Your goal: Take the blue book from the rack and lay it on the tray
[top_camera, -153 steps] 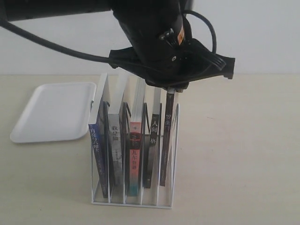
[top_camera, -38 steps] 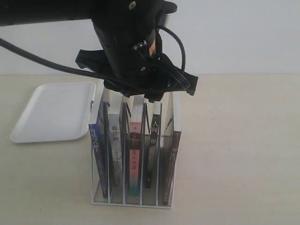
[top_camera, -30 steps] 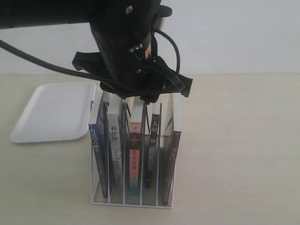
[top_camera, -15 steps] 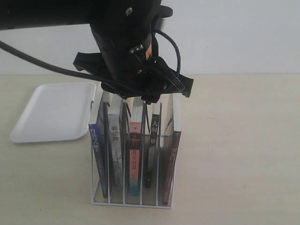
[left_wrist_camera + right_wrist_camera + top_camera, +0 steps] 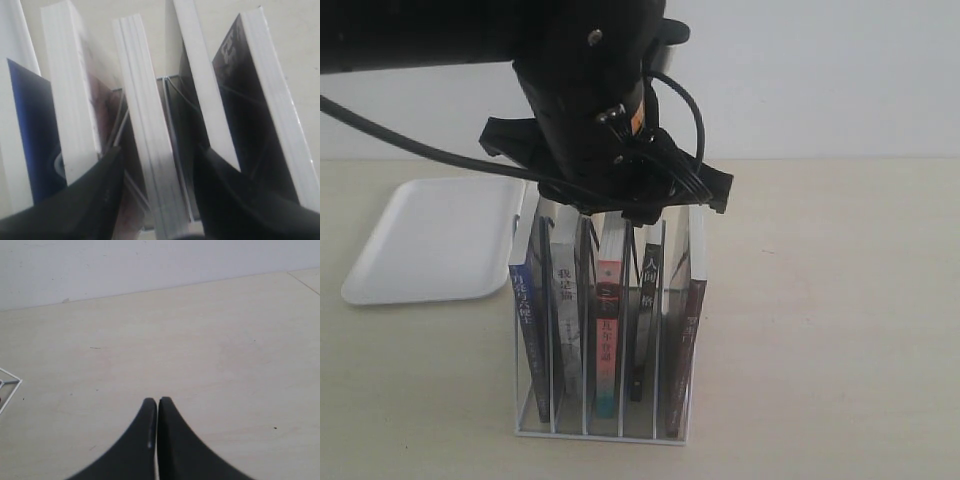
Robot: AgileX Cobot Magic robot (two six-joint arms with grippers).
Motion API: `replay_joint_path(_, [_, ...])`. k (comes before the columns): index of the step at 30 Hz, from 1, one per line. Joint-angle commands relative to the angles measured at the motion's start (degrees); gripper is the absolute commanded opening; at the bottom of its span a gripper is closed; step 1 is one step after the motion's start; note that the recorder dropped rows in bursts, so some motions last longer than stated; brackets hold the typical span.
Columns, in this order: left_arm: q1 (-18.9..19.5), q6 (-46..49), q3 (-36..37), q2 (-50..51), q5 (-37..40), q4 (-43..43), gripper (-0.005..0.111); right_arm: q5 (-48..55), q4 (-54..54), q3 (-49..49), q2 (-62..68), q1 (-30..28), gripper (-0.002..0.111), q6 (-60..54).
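Observation:
The blue book [image 5: 524,318] stands in the leftmost slot of the white wire rack [image 5: 603,428]; in the left wrist view its dark blue cover [image 5: 31,131] shows at the edge. My left gripper [image 5: 620,213] hangs just over the rack's middle. It is open, and its black fingers [image 5: 100,180] flank the top edge of the red-spined middle book [image 5: 149,150], two slots away from the blue book. The white tray [image 5: 432,238] lies flat on the table left of the rack. My right gripper [image 5: 158,401] is shut on nothing above bare table.
A grey-spined book [image 5: 567,310], a thin black book [image 5: 647,300] and the dark brown-spined book [image 5: 686,340] fill the other slots. One corner of the rack [image 5: 9,385] shows in the right wrist view. Beige table spreads right of the rack.
Five seconds ago the left gripper held the dark brown-spined book raised at the rightmost slot; that book now sits in its slot and the gripper has moved left over the middle. Little motion in the last second.

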Motion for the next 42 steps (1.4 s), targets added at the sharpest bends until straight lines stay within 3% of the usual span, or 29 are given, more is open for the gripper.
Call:
replay_joint_path(1, [0.07, -0.5, 0.27, -0.02, -0.7, -0.06, 0.043, -0.02, -0.13, -0.05, -0.31, -0.11, 0.0, -0.33])
replay_joint_path(39, [0.07, -0.05, 2.48, 0.65, -2.04, 1.69, 0.041, -0.02, -0.13, -0.05, -0.31, -0.11, 0.0, -0.33])
replay_joint_path(42, [0.07, -0.05, 2.48, 0.54, -1.83, 1.69, 0.033, -0.02, -0.13, -0.05, -0.31, -0.11, 0.0, -0.33])
